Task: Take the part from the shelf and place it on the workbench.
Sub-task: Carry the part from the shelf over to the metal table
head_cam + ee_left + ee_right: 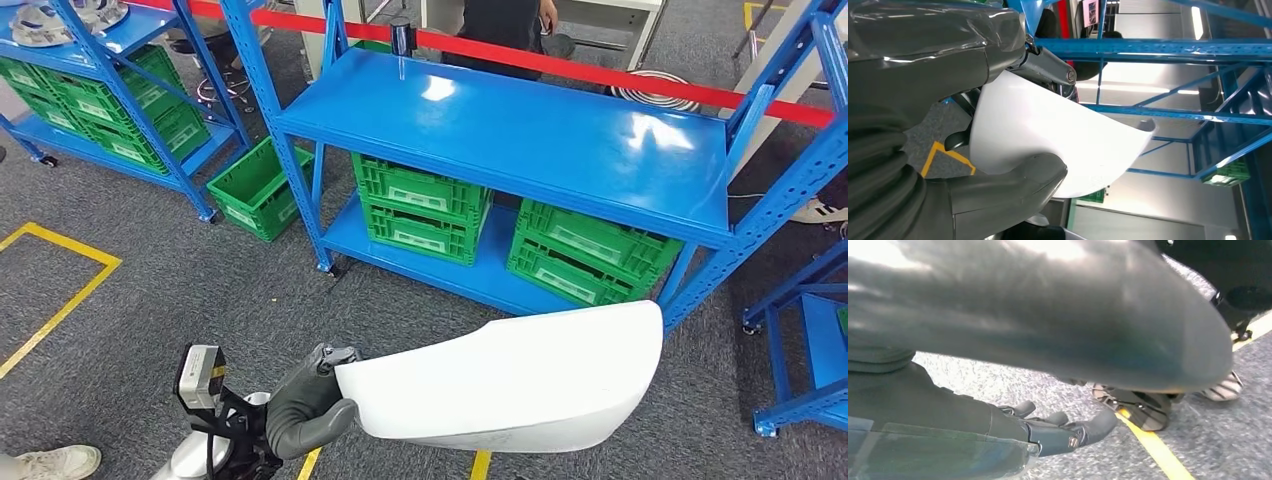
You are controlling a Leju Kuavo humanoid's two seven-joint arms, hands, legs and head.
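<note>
The part is a large white curved shell (510, 380), held low over the grey carpet in front of the blue shelf rack (520, 130). My left hand (310, 405) grips its left end, thumb under the edge and fingers on top. In the left wrist view the same shell (1048, 135) sits between the thick grey thumb and the darker fingers of the left hand (938, 75). My right hand (1013, 340) hangs down over the floor with its fingers (1068, 432) apart and nothing in it.
The rack's top shelf is bare; green crates (425, 210) stand on its lower shelf. Another green crate (255, 190) sits on the floor by a second rack (110, 40). A third blue rack (800, 340) is at right. A person (500, 25) stands behind the red band (600, 70). A person's foot in a shoe (55, 462) is at lower left.
</note>
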